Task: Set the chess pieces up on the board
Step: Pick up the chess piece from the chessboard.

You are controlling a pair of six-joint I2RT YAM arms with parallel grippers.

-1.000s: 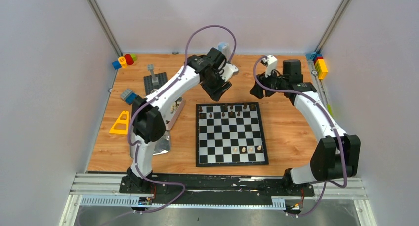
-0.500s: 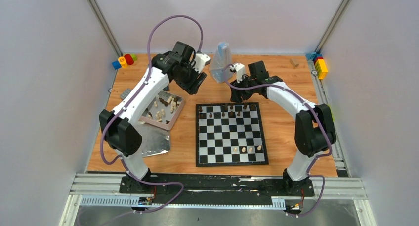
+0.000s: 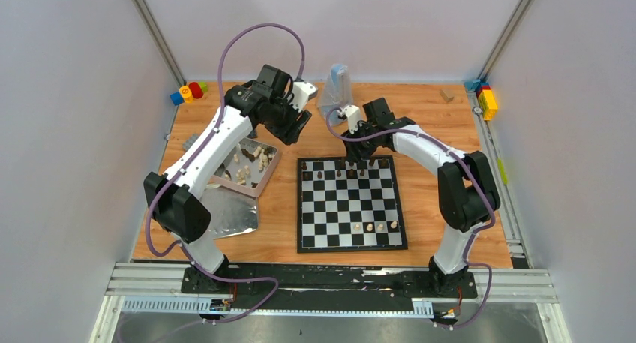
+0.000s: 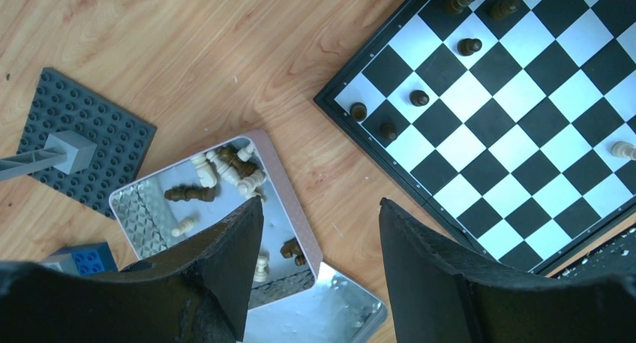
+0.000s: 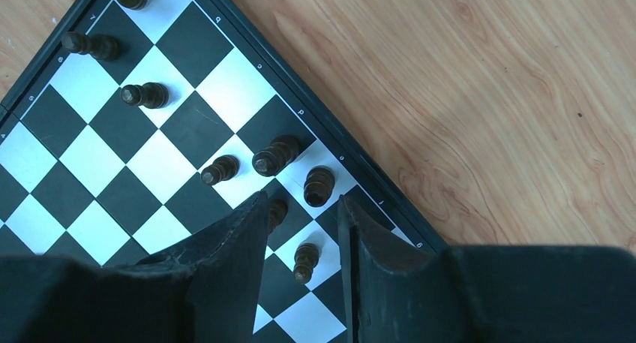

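R gripper (image 5: 302, 202) over far rows of black-and-white chequered board (image 3: 351, 202), jaws slightly apart astride small dark turned chess piece (image 5: 304, 260); contact unclear. L gripper (image 4: 321, 208) wide apart, empty, up beside pink plastic box (image 4: 294, 208) of loose pieces (image 4: 204, 172), left of board. Pieces prob. light, stiff, tippy: pinch mid-stem.

The right gripper (image 5: 301, 223) above one edge of a flat black-and-white chequered chessboard (image 5: 112, 163).
Its two black fingers (image 5: 232, 260) enter at six o'clock, parted, a small dark brown turned chess piece (image 5: 305, 262) standing between them, touching neither. More dark pieces (image 5: 276, 154) trail towards eleven o'clock, and pale wooden tabletop (image 5: 487, 95) fills two o'clock.
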